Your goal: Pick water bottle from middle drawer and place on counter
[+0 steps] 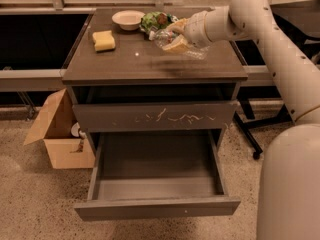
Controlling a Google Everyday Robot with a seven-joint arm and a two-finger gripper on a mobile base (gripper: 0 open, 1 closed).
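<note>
My gripper (175,35) is over the back right part of the counter (125,64). It is opening at the water bottle (161,37), a clear plastic bottle lying roughly level, white cap to the left. The bottle hangs a little above the counter and casts a shadow on it. The middle drawer (157,207) stands pulled open at the bottom, and its box shows nothing inside. The drawer above it, with pale scratches on its front (155,117), is closed.
On the counter are a green snack bag (154,19) just behind the gripper, a white bowl (128,19) and a yellow sponge (103,40). An open cardboard box (60,134) stands on the floor left of the cabinet. A black stand's legs (250,134) are on the right.
</note>
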